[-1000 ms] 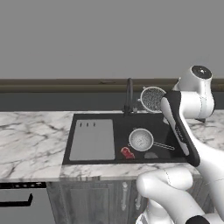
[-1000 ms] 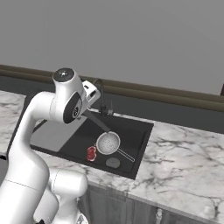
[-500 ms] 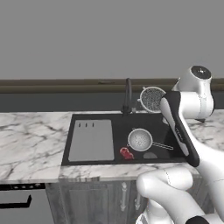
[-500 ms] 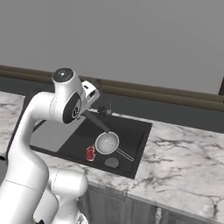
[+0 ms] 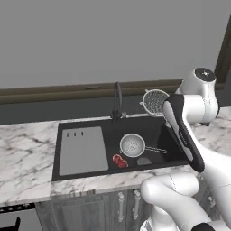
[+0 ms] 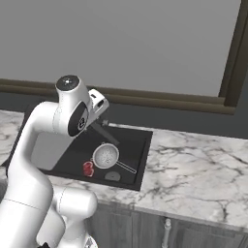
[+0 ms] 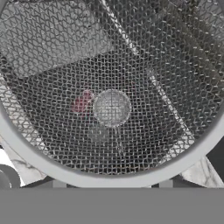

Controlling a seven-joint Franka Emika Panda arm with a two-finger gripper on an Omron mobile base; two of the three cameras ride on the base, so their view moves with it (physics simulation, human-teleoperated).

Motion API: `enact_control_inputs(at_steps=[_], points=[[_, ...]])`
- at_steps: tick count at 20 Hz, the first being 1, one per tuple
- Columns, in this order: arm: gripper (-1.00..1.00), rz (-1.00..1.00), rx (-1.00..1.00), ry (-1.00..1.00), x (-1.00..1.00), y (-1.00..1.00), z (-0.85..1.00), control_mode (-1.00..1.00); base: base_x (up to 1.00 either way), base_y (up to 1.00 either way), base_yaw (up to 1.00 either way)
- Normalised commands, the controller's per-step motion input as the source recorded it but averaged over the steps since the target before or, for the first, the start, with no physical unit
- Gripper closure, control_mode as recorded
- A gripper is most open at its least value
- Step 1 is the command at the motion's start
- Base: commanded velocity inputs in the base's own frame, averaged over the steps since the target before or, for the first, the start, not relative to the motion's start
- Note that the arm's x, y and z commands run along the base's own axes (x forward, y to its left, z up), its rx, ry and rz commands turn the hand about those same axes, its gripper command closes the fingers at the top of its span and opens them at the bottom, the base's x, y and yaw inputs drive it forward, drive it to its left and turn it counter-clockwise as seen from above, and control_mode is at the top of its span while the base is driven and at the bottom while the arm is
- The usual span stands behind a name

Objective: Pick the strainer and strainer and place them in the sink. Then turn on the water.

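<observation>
Over the last second our base turned and shifted: the second strainer [image 5: 155, 102] stayed held up above the back right part of the sink [image 5: 85, 124], beside the faucet [image 5: 117, 100], and the arm itself barely moved. We judged this meant the carry was paused or slow, with the drop not yet begun. The fingers were clenched on that strainer; the grip point itself was hidden behind the arm in the base views, but in the hand view its mesh bowl [image 7: 109, 87] sat right in front of the camera, so we took it as grasped. The first strainer [image 5: 132, 145] already lay in the basin, upright, its thin handle pointing right. Counts: two strainers, one in the sink and one in the air; one grey slotted board [image 5: 83, 150] on the left of the basin; one small red item [image 5: 119, 160] just beside the lying strainer; one round grey drain [image 5: 144, 160]; one faucet, no water running. So we judged half of the placing done, with the tap lever untouched.
</observation>
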Motion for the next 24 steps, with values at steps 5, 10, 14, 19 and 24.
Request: enact_control_inputs(at_steps=[5,10,14,19,24], points=[[1.00,0.00,0.00,0.00,0.00,0.00,0.00,1.00,0.46,0.00,-0.22],[1.00,0.00,0.00,0.00,0.00,0.00,0.00,1.00,0.90,0.00,-0.12],[1.00,0.00,0.00,0.00,0.00,0.00,0.00,1.00,0.82,0.00,-0.08],[1.00,0.00,0.00,0.00,0.00,0.00,0.00,1.00,0.68,0.00,-0.06],[1.00,0.00,0.00,0.01,0.17,0.01,-0.39,-1.00,0.08,0.00,0.00]])
